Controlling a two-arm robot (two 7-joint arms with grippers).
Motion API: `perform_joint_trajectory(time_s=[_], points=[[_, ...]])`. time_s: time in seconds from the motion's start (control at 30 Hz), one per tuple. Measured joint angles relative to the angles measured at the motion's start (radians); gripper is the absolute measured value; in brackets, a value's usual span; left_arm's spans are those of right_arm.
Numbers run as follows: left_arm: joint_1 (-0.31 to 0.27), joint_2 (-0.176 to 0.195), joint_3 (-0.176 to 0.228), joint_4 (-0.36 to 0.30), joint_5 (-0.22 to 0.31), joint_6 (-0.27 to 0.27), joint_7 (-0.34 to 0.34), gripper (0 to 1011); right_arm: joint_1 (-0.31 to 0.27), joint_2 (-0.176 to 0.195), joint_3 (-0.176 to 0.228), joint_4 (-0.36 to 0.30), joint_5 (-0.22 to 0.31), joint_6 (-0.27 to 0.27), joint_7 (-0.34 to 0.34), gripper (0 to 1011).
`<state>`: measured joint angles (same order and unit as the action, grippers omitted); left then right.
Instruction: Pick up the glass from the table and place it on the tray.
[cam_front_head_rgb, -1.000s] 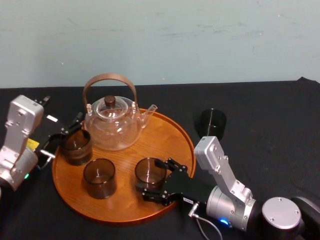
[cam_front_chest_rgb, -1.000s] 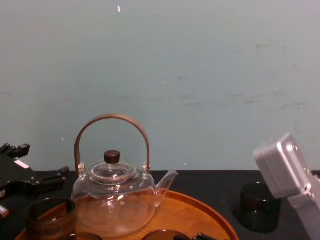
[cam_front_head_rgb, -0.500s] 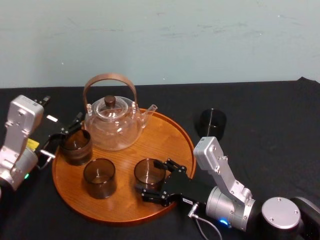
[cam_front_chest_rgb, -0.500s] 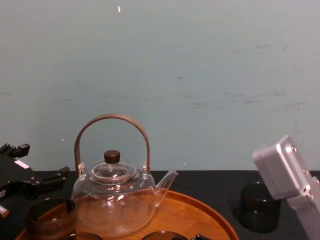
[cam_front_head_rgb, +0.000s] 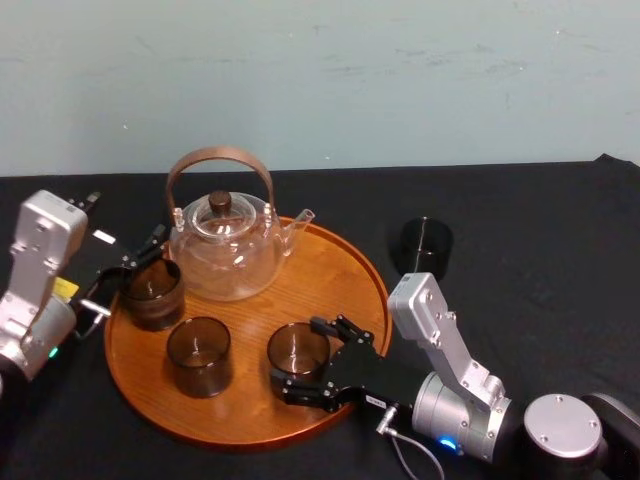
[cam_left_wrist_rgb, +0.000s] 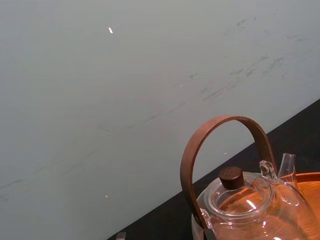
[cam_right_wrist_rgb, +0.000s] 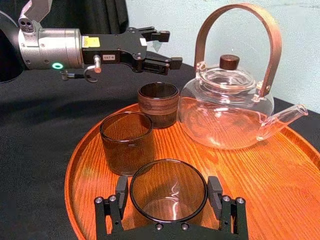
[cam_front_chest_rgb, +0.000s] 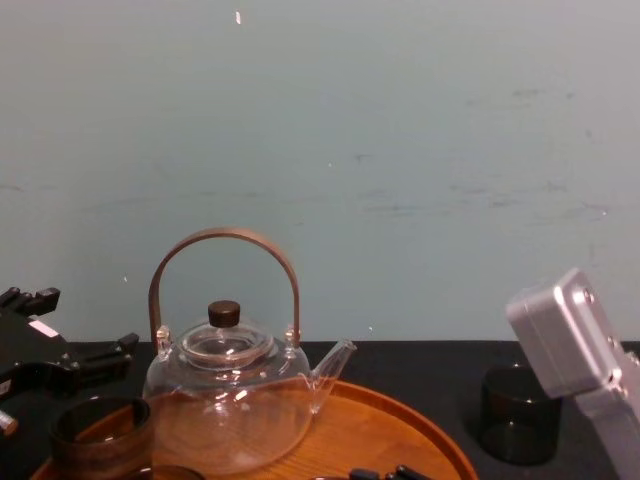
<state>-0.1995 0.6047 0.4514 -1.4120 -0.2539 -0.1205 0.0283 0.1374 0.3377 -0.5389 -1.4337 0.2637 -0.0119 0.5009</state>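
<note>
The round orange-brown tray (cam_front_head_rgb: 355, 280) (cam_right_wrist_rgb: 300, 190) carries a clear glass teapot (cam_front_head_rgb: 225, 245) and three dark glasses. My right gripper (cam_front_head_rgb: 300, 357) (cam_right_wrist_rgb: 167, 192) rests low over the tray's front. Its fingers (cam_right_wrist_rgb: 121, 189) stand open on either side of one glass (cam_front_head_rgb: 297, 350) (cam_right_wrist_rgb: 167, 197), which sits upright on the wood. Another glass (cam_front_head_rgb: 198, 355) (cam_right_wrist_rgb: 126, 141) is beside it, and a banded one (cam_front_head_rgb: 152, 292) (cam_right_wrist_rgb: 158, 102) sits near the left rim. My left gripper (cam_front_head_rgb: 135, 258) (cam_right_wrist_rgb: 157, 48) hovers open just above and behind that banded glass. A further dark glass (cam_front_head_rgb: 425, 245) (cam_front_chest_rgb: 517, 415) stands on the table right of the tray.
The black cloth table (cam_front_head_rgb: 540, 250) stretches to the right beyond the lone glass. The teapot's tall brown handle (cam_front_head_rgb: 218, 165) (cam_front_chest_rgb: 224, 250) rises at the tray's back. A pale wall (cam_front_head_rgb: 320, 70) is close behind the table.
The right gripper's fingers have spread slightly away from the glass, which stays standing on the tray. The left arm has not moved.
</note>
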Motion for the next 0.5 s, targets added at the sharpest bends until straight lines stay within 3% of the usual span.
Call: perform_joint_trajectory(time_s=[0.27, 0.5], points=[[0.0, 0.0, 0.0, 0.0, 0.0, 0.0, 0.0, 1002, -0.013, 0.005, 0.011, -0.02, 0.002, -0.024, -0.01, 1002], [0.0, 0.0, 0.0, 0.0, 0.0, 0.0, 0.0, 1001, -0.039, 0.027, 0.034, -0.086, 0.015, -0.067, -0.013, 1002]])
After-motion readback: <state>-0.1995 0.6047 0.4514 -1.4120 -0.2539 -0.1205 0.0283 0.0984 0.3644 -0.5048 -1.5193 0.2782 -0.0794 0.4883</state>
